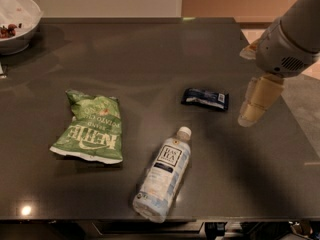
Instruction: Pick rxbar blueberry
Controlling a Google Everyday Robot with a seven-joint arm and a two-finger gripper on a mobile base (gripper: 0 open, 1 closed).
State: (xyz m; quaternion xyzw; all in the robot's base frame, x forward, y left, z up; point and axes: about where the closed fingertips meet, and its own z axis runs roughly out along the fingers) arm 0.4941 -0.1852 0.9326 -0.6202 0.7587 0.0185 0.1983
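The rxbar blueberry (205, 98) is a small flat bar in a dark navy wrapper with white patches. It lies flat on the dark table (150, 59), right of centre. My gripper (255, 106) hangs from the grey arm at the right side of the view. It is above the table, a short way to the right of the bar and apart from it. It holds nothing that I can see.
A green crinkled Kettle chip bag (92, 127) lies at the left. A clear white-capped tea bottle (163, 174) lies on its side near the front edge. A white bowl (15, 21) stands at the back left corner. The table's right edge is just beyond the gripper.
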